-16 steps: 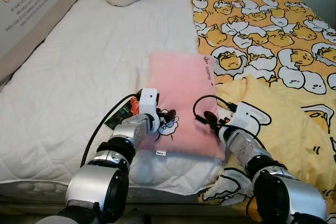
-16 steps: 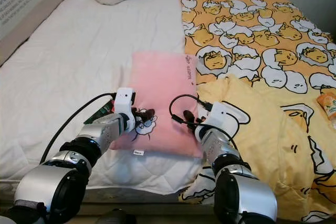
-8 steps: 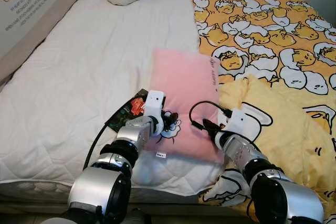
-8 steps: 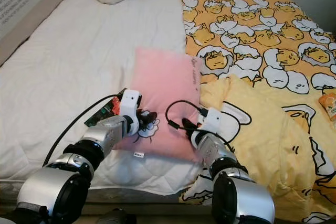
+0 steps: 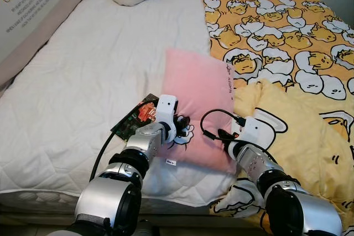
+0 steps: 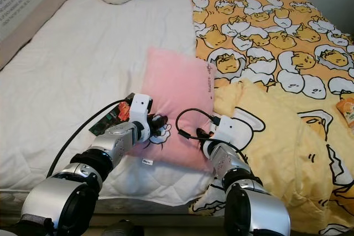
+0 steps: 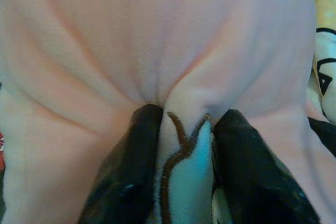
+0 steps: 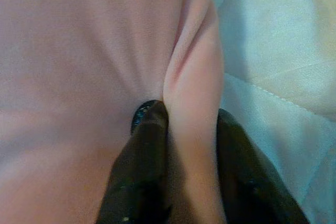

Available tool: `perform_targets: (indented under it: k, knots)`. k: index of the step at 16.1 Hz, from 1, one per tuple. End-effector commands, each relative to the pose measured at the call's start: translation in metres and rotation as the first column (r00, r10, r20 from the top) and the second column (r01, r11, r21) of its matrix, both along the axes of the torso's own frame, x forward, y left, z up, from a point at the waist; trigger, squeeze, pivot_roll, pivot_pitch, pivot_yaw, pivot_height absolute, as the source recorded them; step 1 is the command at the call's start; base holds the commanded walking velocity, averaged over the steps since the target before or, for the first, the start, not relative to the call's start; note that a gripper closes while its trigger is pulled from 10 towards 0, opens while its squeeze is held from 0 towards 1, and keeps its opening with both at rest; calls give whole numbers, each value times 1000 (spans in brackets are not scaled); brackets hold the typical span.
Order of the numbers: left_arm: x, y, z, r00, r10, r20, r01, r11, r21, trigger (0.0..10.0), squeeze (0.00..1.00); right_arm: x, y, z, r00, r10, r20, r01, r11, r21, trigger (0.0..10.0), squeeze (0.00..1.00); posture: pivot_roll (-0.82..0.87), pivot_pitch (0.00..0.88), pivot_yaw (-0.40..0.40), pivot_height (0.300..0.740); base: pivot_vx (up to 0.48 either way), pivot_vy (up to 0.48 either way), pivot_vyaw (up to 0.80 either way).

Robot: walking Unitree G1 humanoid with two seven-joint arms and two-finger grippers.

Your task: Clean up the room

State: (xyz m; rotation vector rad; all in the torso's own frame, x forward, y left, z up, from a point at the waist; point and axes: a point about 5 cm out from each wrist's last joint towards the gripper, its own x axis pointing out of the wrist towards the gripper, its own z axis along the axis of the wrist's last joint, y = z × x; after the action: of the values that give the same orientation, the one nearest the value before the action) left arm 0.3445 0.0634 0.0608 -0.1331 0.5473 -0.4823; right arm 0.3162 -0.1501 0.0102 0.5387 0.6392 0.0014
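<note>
Beyond both grippers spreads a white quilted mattress (image 5: 83, 81) beside a yellow cartoon-print duvet (image 5: 287, 53). Between them a pink rectangular fleece pillow (image 5: 196, 98) tilts up, its top face pinched by the left gripper (image 7: 181, 129) and its right side by the right gripper (image 8: 191, 124) (each clenched on a fabric fold). Just left lies a dark printed packet (image 5: 137, 117).

silver jointed arms, white wrist housings, looping black cables, black fingers (image 7: 131, 171).

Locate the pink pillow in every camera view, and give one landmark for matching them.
Left eye view: pink pillow at centre, on the bed.
Right eye view: centre, slightly left.
Left wrist view: a fold pinched between the black fingers.
Right wrist view: an edge pinched likewise.
Shared landmark: the yellow cartoon duvet.
</note>
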Motion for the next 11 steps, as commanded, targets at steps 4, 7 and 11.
perform_targets:
  k: [4, 7, 11]
  knots:
    - [-1, -1, -1, 1000, -3, -4, 3, 1000, -13, 0, 0, -10, 4, -11, 998, 3, -55, -3, 1000, 6, 0, 0, 109, 0, 18, 740, 0, 0, 0]
    - [-4, 2, -7, 998, -55, 6, 54, 997, 62, 0, 0, -13, 4, -14, 998, -14, -62, 15, 1000, 17, 0, 0, 102, 0, 30, 740, 0, 0, 0]
    - [3, 3, 3, 995, -56, 82, 50, 996, 75, 0, 0, -8, 8, -9, 1000, 8, -27, -8, 1000, 6, 0, 0, 102, 0, 23, 740, 0, 0, 0]
